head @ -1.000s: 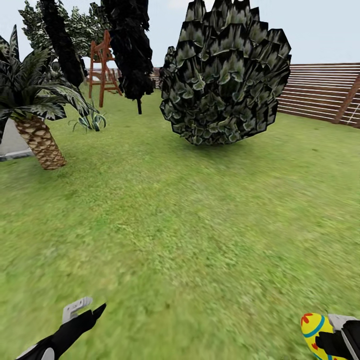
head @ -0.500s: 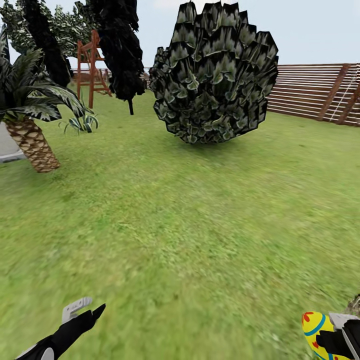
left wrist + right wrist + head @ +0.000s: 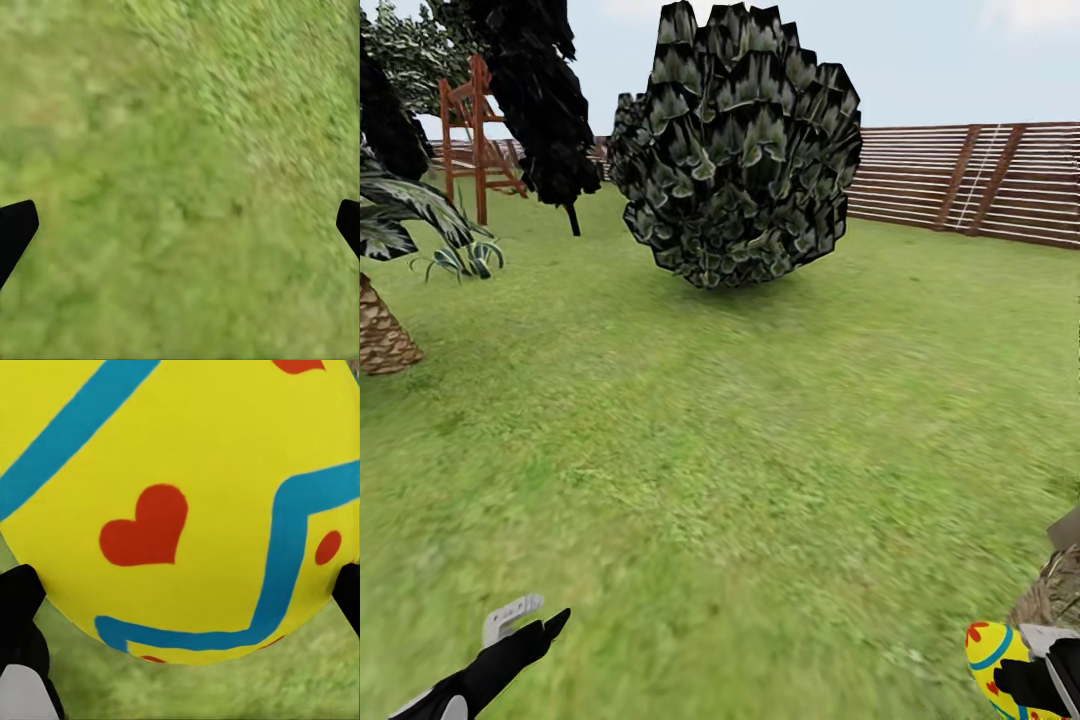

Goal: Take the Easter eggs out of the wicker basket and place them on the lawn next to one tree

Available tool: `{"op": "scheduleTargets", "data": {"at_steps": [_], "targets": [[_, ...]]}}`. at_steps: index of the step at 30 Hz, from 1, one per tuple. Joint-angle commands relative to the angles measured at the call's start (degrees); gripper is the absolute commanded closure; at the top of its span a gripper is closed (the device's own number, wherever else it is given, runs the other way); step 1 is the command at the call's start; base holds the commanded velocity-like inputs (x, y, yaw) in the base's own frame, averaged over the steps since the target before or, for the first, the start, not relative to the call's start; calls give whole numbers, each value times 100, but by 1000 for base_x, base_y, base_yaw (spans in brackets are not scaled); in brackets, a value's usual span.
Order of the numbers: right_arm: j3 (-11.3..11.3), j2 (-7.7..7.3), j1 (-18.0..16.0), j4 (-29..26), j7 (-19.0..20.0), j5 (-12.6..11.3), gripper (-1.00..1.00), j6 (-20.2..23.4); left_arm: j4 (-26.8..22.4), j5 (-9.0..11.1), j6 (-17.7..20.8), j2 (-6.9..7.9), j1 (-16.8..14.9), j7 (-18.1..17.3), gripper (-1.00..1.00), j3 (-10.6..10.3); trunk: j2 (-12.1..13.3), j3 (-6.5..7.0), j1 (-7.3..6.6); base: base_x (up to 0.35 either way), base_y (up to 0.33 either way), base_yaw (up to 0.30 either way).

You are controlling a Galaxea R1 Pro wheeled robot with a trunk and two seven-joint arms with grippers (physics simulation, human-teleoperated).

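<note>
**Egg in right gripper, open lawn ahead**

Surroundings, head view: large dark leafy bush (image 3: pixel 738 150) at 12 o'clock, resting on the lawn (image 3: pixel 720 430); open grass between it and the arms; a dark-leaved tree (image 3: pixel 540 90) with a thin trunk at 11 o'clock, farther back; a red-brown wooden ladder frame (image 3: pixel 475 140) beyond that; scaly palm trunk (image 3: pixel 380 335) at 9 o'clock at the frame edge, fronds above; a small spiky plant (image 3: pixel 465 258) just beside it; brown slat fence (image 3: pixel 970 180) from 1 to 2 o'clock, closing off the garden.

Containers: a brown woven edge (image 3: pixel 1055 590) at 4 o'clock, cut by the frame; likely the wicker basket, cannot tell for certain; contents not readable.

Task thing versus end effectors: one Easter egg (image 3: pixel 1000 665) at 5 o'clock, yellow with blue band and red marks, clamped in the right gripper (image 3: pixel 1028 680); right wrist view shows the egg (image 3: pixel 180 502) close up, red heart and blue zigzag, a dark fingertip (image 3: pixel 19 600) pressed at each side, grass below; the egg is off the ground.

Left gripper (image 3: pixel 520 625) at 7 o'clock, held over bare grass; left wrist view: fingertips (image 3: pixel 15 232) wide apart, nothing between them, lawn (image 3: pixel 180 180) beneath.
</note>
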Motion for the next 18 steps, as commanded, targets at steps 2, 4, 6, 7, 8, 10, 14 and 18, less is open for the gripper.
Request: {"op": "scheduleTargets", "data": {"at_steps": [2,4,6,7,8,10,14,18], "targets": [[-8,-4,-5,-25,58,62,100,25,-3,45,46,-7,-2,-13,-100,11,-2,-1,3,285,227,-282],[-12,-7,-5,-46,63,62,100,32,-3,44,46,-8,-2,-17,-100,11,-2,3,3,295,202,-282],[-16,-7,-5,-51,65,58,100,34,-3,44,46,-13,-2,-17,-100,11,-2,7,3,303,189,-282],[-16,-12,-5,-52,65,57,100,34,-3,44,46,-15,-2,-17,-100,11,-2,9,3,307,182,-282],[-17,-14,-5,-52,65,57,100,34,-3,44,46,-16,-2,-15,-100,11,-2,11,3,308,178,-282],[-17,-16,-5,-52,65,57,100,41,-3,44,46,-17,-2,-20,-100,11,-2,13,3,313,168,-275],[-17,-16,-5,-53,65,54,100,43,-3,46,44,-25,-2,-21,-100,11,-2,13,3,324,136,-216],[-17,-16,-5,-56,65,54,100,43,-3,48,44,-22,-2,-21,-100,11,-2,13,3,328,126,-201]]}}
